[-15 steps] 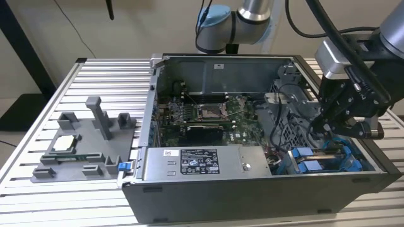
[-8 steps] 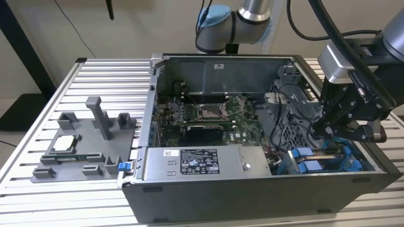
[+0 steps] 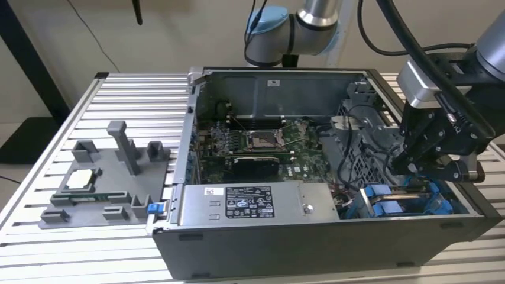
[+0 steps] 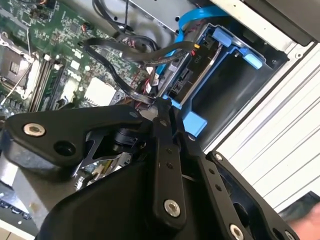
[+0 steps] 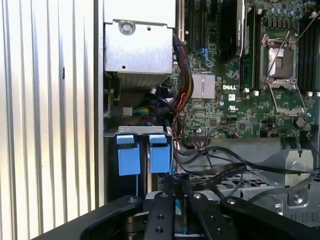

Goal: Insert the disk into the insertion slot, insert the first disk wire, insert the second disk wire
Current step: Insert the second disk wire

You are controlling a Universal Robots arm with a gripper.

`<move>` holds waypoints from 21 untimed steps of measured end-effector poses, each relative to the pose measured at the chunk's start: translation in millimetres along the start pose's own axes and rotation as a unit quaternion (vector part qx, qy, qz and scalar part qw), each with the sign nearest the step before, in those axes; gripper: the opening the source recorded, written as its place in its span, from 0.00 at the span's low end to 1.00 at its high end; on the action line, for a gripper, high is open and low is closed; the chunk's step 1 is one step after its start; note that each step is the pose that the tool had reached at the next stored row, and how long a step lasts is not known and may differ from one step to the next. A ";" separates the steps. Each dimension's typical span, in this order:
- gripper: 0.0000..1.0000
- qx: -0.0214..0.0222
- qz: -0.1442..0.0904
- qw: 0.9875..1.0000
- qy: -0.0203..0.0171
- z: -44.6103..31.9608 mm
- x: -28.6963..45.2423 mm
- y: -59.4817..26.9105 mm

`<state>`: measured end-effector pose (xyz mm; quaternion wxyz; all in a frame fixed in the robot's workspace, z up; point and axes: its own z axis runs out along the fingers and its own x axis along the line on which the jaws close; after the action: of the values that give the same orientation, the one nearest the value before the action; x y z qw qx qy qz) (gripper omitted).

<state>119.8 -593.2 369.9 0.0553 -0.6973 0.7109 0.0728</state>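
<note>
The disk point(image 4: 186, 79) sits in its blue carrier point(image 4: 226, 42) inside the insertion slot point(image 3: 406, 200), the grey cage at the case's front corner on the exterior view's right. Its connector edge faces up. A blue wire point(image 4: 186, 21) and a black bundle with red strands point(image 4: 150, 56) run to that edge. My gripper point(image 4: 161, 106) hangs right at the connector edge, fingers point(image 5: 167, 186) drawn almost together on the end of a black wire point(image 4: 131, 93) that loops back over the board. In the exterior view the gripper point(image 3: 426, 171) is low over the cage.
The open case point(image 3: 316, 248) lies on a slatted aluminium table point(image 3: 126, 100). A power-supply box with a white sticker point(image 3: 248, 202) sits beside the cage, and the motherboard's CPU socket point(image 3: 261, 139) behind it. A grey fixture with a chip point(image 3: 83, 180) stands at the exterior view's left. Loose black cables point(image 5: 225, 167) cross near the fingers.
</note>
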 end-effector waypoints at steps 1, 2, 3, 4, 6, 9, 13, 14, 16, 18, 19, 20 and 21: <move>0.00 0.000 0.000 1.000 0.003 0.8 0.2 -0.2; 0.00 0.000 0.000 1.000 0.005 1.9 0.3 -0.5; 0.00 0.000 0.000 1.000 0.007 3.1 0.6 -0.6; 0.00 0.000 0.000 1.000 0.008 4.4 0.8 -0.8; 0.00 0.000 0.000 1.000 0.012 6.9 1.2 -1.1; 0.00 0.000 0.000 1.000 0.014 8.4 1.5 -1.2; 0.00 0.001 0.000 1.000 0.013 9.6 1.6 -1.3; 0.00 0.002 0.000 1.000 0.013 10.5 1.3 -1.4; 0.00 0.006 -0.001 1.000 0.013 12.4 0.9 -1.5; 0.00 0.010 -0.002 1.000 0.013 14.1 0.5 -1.8; 0.00 0.011 -0.002 1.000 0.013 15.1 0.3 -2.1; 0.00 0.013 -0.003 1.000 0.013 16.1 0.2 -2.4; 0.00 0.014 -0.003 1.000 0.013 16.9 0.2 -3.0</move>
<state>122.3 -590.5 353.2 0.0558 -0.6994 0.7106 0.0535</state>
